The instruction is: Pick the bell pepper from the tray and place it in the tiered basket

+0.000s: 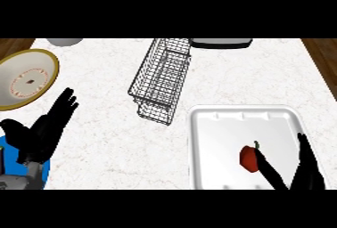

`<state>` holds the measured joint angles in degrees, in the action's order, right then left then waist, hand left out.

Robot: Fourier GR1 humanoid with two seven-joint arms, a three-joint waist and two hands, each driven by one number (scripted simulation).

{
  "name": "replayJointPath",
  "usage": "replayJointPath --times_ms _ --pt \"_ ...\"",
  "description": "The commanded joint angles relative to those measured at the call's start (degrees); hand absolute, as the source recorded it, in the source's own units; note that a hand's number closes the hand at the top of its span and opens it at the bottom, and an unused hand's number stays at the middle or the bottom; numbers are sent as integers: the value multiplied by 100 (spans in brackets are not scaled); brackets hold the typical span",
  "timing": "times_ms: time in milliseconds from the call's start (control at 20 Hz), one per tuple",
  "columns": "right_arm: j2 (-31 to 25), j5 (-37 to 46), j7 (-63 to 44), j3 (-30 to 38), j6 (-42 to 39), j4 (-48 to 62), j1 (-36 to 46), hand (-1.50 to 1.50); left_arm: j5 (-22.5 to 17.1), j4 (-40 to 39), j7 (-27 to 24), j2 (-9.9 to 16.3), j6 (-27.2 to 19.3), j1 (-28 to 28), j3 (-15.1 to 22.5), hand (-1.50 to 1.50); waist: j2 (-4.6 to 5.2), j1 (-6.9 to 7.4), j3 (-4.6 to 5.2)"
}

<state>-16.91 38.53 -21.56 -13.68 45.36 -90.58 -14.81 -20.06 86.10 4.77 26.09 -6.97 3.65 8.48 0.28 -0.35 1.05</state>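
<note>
The right hand (297,171), fingers spread and holding nothing, is flanking the bell pepper (249,158) lying on the white tray (217,129). Closing should centre on the pepper's body before lifting toward the wire basket (161,78).

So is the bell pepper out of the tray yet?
No. The bell pepper lies in the tray, right hand open beside it.

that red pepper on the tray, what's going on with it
The robot's right hand is over the white tray, fingers straight and open beside the red bell pepper, which lies on the tray, not lifted. The wire tiered basket stands on the counter beyond the tray. The left hand rests open at the left, near a plate.
</note>
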Motion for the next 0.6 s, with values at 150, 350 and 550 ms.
replayJointPath --times_ms 150,350,550 --pt "-391 593 -1997 -552 -2172 -452 -171 -150 -62 164 173 -7 77 68 68 0 25 234 -12" --pt "-22 1273 -3585 -1067 -3168 -1216 392 -150 11 24 230 -86 -24 250 69 0 1 175 -38" --pt "249 1781 -5276 -1070 -4426 -1866 1269 -150 86 133 249 -117 -55 181 106 0 -32 141 -71"
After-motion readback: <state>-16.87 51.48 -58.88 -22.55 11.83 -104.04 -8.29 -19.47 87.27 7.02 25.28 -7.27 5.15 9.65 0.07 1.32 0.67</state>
